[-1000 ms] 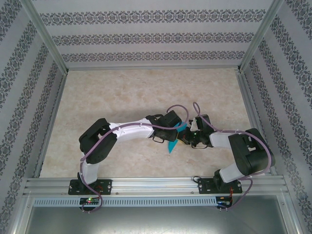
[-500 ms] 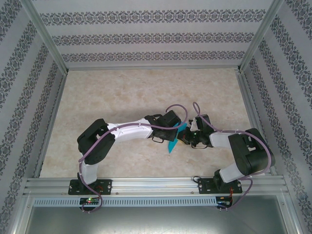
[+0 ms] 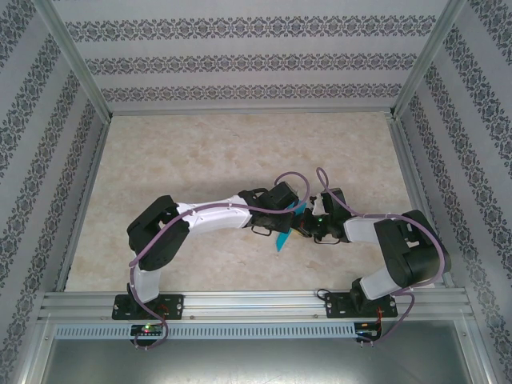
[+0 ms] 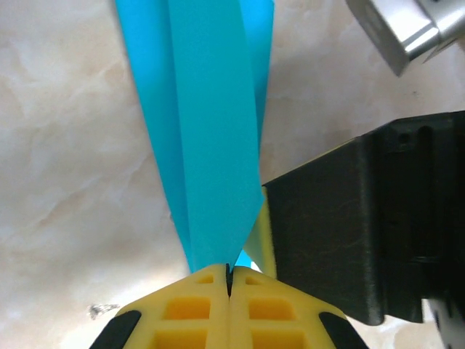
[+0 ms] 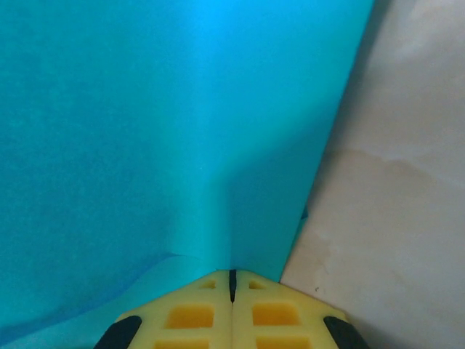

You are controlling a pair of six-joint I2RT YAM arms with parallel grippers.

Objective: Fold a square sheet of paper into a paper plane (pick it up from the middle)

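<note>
Nearest us, the silver extruded aluminium rail (image 3: 256, 304) carries both arm bases. Just beyond it, a little right of its middle, the two arms meet over the beige marble-patterned table top (image 3: 200, 152).

The slim turquoise-blue paper plane (image 4: 207, 131) lies between them there, right at the table top. The left gripper (image 4: 229, 280) has its yellow pads clenched on the narrow end, and the paper comes straight out of the seam between them. The right gripper (image 5: 232, 280) is likewise pinched tight on the sheet along a soft crease, its black body sitting just beside the left one's pads.

We judge the folding to be far along. The paper is already a long narrow shape with overlapping flaps and a centre line, not a flat square. What seems left is sharpening the creases, perhaps setting the wings, and letting it go. We cannot tell how crisp the folds are.

Compared with a second ago, little has changed above the rail. The left arm's elbow has drifted slightly leftward, and the blue sliver seen from above looks a shade narrower. The right arm appears unmoved. Farther from the rail the table lies bare up to the patterned walls.
</note>
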